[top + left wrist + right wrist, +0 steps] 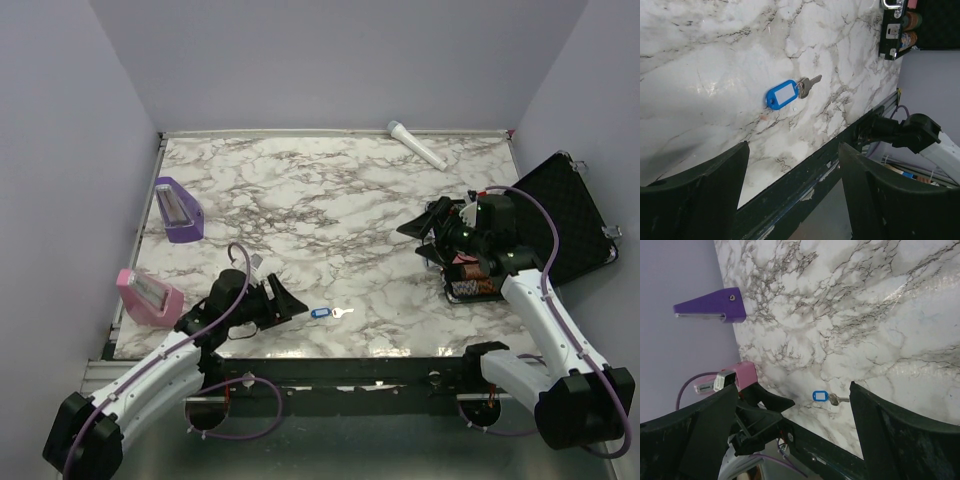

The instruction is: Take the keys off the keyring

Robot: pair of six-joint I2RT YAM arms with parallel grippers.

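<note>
The blue key tag [319, 313] lies flat on the marble surface [330, 220] near its front edge. The small silver key [343, 311] is joined to it and points toward 3 o'clock in the top view, so the pair's long axis runs 9 to 3. The left hand [296, 303] sits just at 9 o'clock of the tag, in line with that axis and clearly the nearer, its 2 fingers spread wide around nothing. The right hand [428, 240], also wide open and empty, hangs well apart at about 2 o'clock from the key.
</note>
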